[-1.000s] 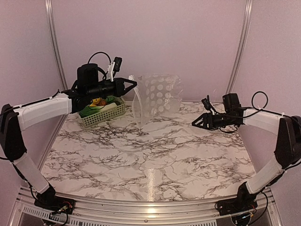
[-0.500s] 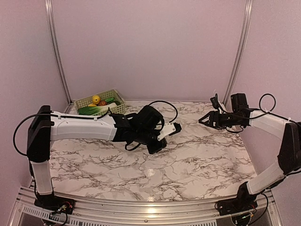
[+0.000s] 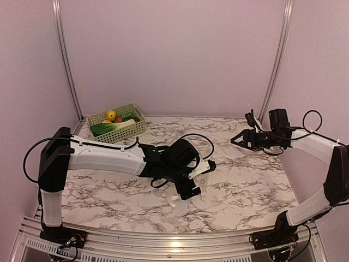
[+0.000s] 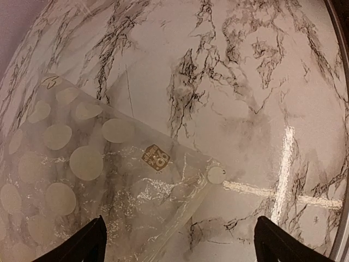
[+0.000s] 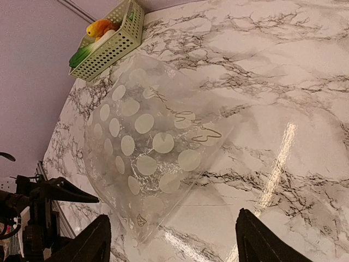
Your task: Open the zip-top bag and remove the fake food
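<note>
The bag (image 5: 155, 147) lies flat on the table (image 3: 245, 185), near its middle, dotted side up. In the left wrist view one corner of it (image 4: 109, 180) sits just under the left claw (image 4: 179, 232). That claw hangs low over the table, its jaws spread wide with nothing gripped between them. From above, the left arm stretches across the table and its claw (image 3: 192, 188) points down at the near middle. The right claw (image 3: 235, 140) hovers over the right side, well apart from the bag, and it too is wide open and holds nothing (image 5: 172, 237). The food (image 3: 112, 116), yellow, green and orange, sits in the basket (image 3: 117, 131) at the far left corner.
</note>
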`<state>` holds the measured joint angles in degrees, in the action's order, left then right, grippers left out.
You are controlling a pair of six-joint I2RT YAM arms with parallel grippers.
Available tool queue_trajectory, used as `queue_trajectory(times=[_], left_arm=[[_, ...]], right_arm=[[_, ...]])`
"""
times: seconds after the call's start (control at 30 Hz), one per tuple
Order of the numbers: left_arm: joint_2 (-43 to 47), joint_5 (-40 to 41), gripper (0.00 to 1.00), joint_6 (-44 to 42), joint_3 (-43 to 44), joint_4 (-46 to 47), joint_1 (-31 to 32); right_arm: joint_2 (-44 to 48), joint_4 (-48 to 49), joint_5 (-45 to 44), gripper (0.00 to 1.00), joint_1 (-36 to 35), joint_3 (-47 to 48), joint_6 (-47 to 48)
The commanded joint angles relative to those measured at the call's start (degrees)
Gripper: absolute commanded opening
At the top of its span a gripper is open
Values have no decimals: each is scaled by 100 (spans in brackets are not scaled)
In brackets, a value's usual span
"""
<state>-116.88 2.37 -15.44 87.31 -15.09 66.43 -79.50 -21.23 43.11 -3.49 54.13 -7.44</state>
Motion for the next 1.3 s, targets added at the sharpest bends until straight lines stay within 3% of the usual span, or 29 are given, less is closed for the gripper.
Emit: queue_trajectory(times=[0.0,0.23,0.47,0.77,1.0,1.27], left_arm=[[742,166,99,308,-78,-129,-11],[1848,354,99,1268,-225,-445,-677],[3357,-42,99,2260,-1046,-366,-1865],[4991,79,99,3648,-2768,-398,-3251],[5639,476,99,4661,-4017,-443,-3523],[6019,925,99,5170,-4895,-264,-3531]], right_arm=[[201,-88,-6,81,47,65,24],[529,-219,88,98,42,337,123],[1046,-345,85,99,43,447,209],[2165,-377,-592,99,42,-395,128],[3297,-30,-839,99,17,-1509,-327],[3731,124,-1109,99,-100,-1694,-414]])
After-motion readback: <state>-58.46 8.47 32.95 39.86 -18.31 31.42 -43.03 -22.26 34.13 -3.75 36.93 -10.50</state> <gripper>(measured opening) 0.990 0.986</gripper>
